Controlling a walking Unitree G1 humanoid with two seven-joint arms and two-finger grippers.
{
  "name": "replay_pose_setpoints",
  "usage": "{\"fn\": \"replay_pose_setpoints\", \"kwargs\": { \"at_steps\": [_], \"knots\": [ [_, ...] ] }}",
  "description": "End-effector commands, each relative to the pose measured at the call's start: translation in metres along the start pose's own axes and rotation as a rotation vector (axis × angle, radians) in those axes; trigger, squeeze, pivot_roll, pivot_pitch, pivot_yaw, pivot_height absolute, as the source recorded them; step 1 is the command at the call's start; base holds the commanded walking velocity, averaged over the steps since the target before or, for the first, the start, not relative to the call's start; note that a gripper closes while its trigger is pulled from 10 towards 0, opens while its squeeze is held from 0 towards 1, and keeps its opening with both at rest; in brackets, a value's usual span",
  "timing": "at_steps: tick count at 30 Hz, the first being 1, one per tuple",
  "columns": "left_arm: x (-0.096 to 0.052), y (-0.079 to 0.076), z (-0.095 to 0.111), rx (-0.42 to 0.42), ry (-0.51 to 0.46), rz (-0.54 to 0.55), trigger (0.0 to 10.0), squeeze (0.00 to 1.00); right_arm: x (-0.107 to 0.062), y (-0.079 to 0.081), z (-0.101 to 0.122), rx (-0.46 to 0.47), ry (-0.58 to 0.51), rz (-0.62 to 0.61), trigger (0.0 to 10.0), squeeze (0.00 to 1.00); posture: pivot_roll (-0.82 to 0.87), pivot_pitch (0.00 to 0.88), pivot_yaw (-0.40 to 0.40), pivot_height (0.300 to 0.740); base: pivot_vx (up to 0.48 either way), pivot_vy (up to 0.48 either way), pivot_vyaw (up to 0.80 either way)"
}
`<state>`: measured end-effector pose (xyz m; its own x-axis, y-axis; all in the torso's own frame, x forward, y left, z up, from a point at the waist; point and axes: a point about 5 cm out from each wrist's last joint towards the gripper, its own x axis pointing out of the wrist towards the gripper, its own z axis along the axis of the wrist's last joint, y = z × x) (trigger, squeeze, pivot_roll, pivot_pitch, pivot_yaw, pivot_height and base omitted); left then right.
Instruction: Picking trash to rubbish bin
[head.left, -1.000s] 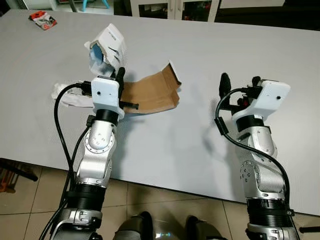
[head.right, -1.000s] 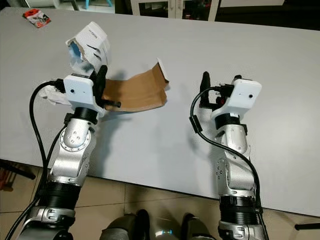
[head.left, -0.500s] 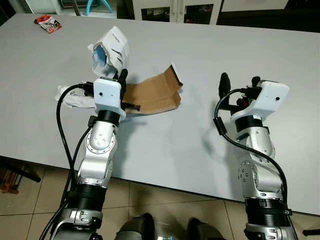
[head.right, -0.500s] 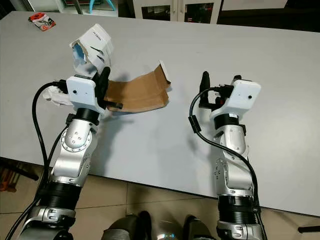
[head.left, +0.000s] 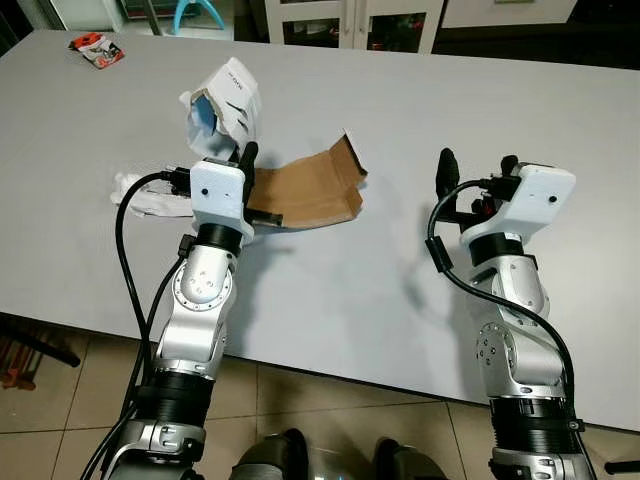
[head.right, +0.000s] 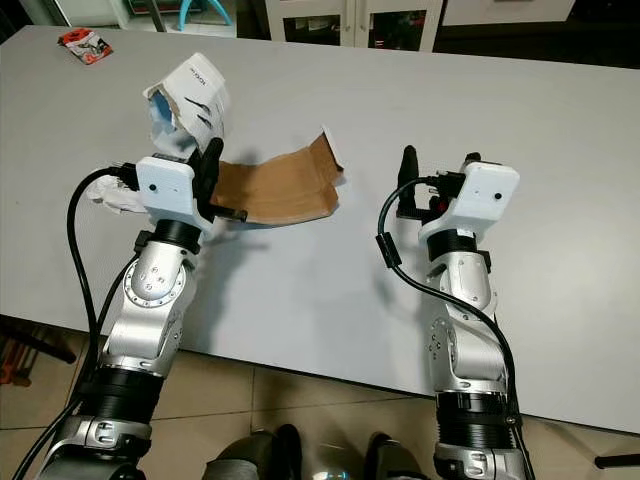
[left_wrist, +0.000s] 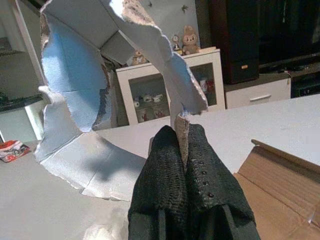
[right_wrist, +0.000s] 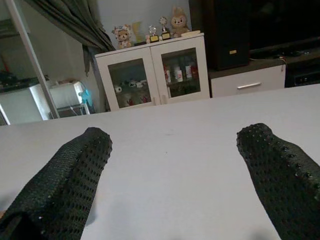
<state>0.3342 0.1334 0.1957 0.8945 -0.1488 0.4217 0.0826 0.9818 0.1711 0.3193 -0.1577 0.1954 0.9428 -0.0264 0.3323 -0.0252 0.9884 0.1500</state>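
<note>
grey table (head.left: 400, 110) | white glass-door cabinet (right_wrist: 155, 75) | tiled floor (head.left: 330, 410)

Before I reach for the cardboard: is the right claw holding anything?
No, the right claw is open above the bare grey table.

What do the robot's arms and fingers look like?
Both arms are shiny silver metal with round joints and black bands. Each wrist carries a white boxy block, and a thick black cable loops alongside. The left gripper and right gripper each have two long black fingers with a bumpy, dotted surface.
</note>
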Motion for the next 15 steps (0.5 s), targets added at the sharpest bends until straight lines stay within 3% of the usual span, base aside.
{"fn": "replay_pose_setpoints", "kwargs": {
  "at_steps": [1, 15],
  "knots": [
    [-0.0006, -0.0014, 0.0023, 0.006, -0.006, 0.001, 10.0, 0.00, -0.0002, 0.0000, 0.0005, -0.006, -0.001, 0.006, 10.0, 0.00, -0.04, 0.193, 0.057, 0.740, 0.000, 0.000, 0.00],
    [0.0003, -0.0052, 0.0005, 0.006, 0.004, 0.000, 10.0, 0.00, 0.0000, -0.0011, 0.0010, -0.010, 0.006, 0.007, 10.0, 0.00, -0.04, 0.213, 0.047, 0.740, 0.000, 0.000, 0.00]
  ]
}}
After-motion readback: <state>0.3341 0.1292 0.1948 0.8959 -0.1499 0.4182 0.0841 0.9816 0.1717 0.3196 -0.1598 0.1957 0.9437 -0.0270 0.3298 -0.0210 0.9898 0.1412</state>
